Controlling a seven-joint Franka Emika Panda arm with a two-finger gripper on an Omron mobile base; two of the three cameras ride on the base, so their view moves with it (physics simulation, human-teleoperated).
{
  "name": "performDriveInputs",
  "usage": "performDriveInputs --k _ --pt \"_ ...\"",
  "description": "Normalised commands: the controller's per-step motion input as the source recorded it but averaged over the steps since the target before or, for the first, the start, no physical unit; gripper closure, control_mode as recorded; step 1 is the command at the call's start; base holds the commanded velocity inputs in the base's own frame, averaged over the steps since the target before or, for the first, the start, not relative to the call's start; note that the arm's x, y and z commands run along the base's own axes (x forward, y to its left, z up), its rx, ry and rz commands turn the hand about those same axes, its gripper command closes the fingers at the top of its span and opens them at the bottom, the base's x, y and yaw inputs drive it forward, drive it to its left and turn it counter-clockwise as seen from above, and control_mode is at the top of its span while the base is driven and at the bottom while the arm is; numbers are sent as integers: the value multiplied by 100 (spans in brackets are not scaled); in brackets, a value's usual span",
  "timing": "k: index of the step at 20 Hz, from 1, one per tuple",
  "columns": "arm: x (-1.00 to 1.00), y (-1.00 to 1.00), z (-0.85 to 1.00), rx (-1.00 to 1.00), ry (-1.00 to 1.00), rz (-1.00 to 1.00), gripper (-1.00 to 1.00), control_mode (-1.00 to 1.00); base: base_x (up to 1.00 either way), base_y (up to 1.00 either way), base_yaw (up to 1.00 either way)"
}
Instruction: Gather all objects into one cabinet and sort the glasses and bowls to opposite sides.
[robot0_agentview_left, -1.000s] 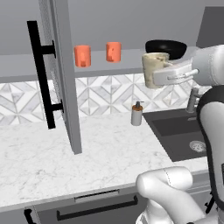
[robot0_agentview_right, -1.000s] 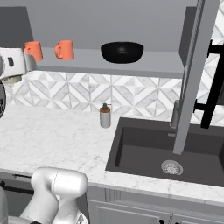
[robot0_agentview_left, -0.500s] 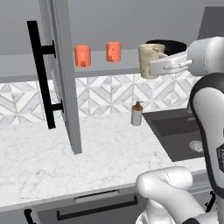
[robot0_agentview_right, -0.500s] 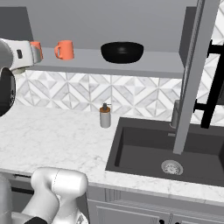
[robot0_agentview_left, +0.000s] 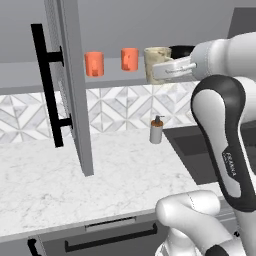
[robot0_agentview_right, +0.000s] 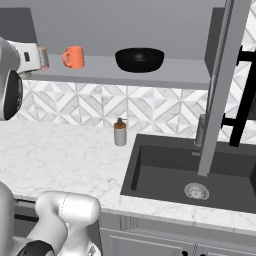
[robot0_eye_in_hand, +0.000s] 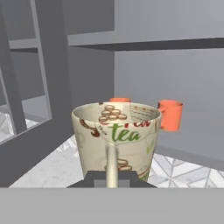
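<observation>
Clamped tight on the handle of the cream mug (robot0_eye_in_hand: 116, 140), fingers (robot0_eye_in_hand: 92, 178) at the near edge of the hand view, cup body just beyond them, upright. Rigid, glazed, likely chippable and a bit slick; handle the right place to take hold, as here, though prone to swing on so thin a grip. Held in the air at shelf height, just before the cabinet shelf (robot0_agentview_left: 30, 75). Beyond it, two orange cups (robot0_agentview_left: 94, 64) standing on that shelf near each other. Farther along, black bowl (robot0_agentview_right: 139, 59) well apart toward the sink side. Below on the countertop (robot0_agentview_left: 45, 180), soap dispenser (robot0_agentview_left: 157, 131).
</observation>
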Motion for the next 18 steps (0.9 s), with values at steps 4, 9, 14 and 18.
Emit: performDriveInputs --k 4,9,14,18 --pt "39 19 -1 0 0 0 100 -100 0 0 0" --pt "13 2 -42 0 0 3 100 -100 0 0 0" --pt "23 0 -19 2 0 2 100 -100 0 0 0" --pt "38 0 21 1 -3 0 100 -100 0 0 0"
